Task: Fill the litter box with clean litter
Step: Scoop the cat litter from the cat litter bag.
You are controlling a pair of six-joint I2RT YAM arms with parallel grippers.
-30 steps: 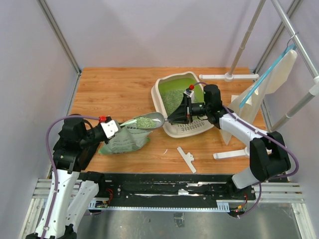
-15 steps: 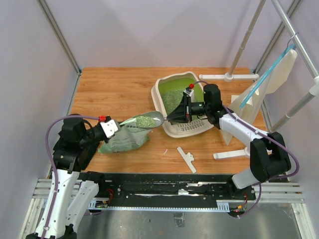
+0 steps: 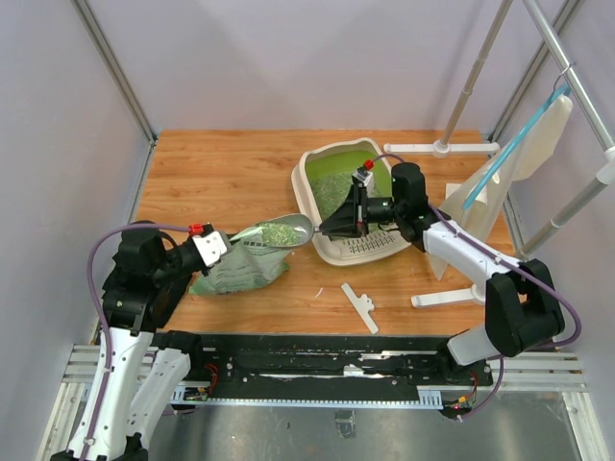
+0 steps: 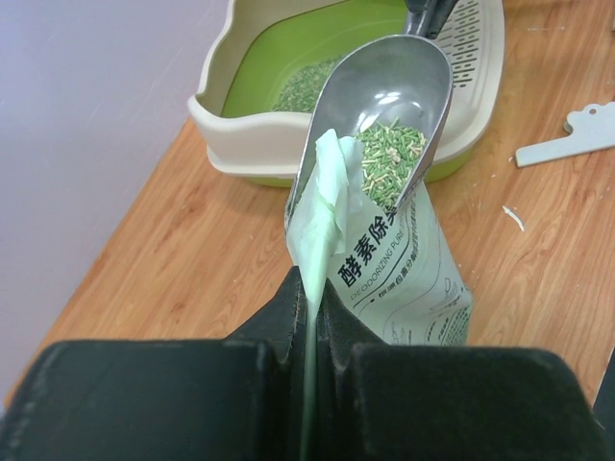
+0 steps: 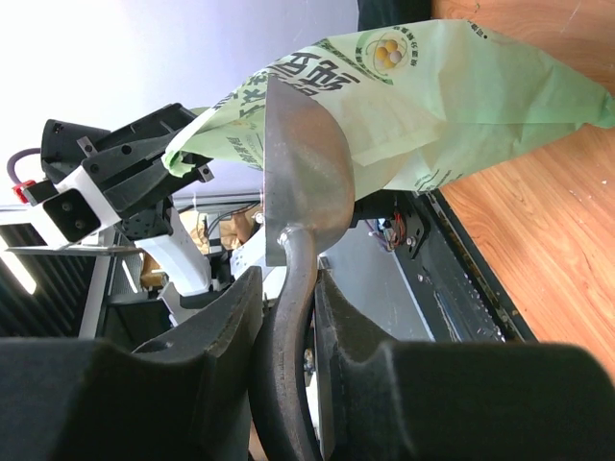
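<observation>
Barely anything differs from a second ago: the scoop (image 3: 285,231), carrying clean litter (image 4: 389,154), has edged slightly up and left over the mouth of the bag (image 3: 240,271). The right end effector (image 3: 329,227) clamps narrowly on the scoop's handle. The left end effector (image 4: 309,300) pinches the bag's top edge. Right of centre on the table (image 3: 211,163), the litter box (image 3: 302,190) holds some granules.

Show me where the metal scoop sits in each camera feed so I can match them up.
Top external: scoop mid-frame, between the bag and the litter box.
Left wrist: scoop upper centre, bowl up, at the bag mouth.
Right wrist: scoop centre, seen from its underside.
Shared landmark: the light green printed bag.
</observation>
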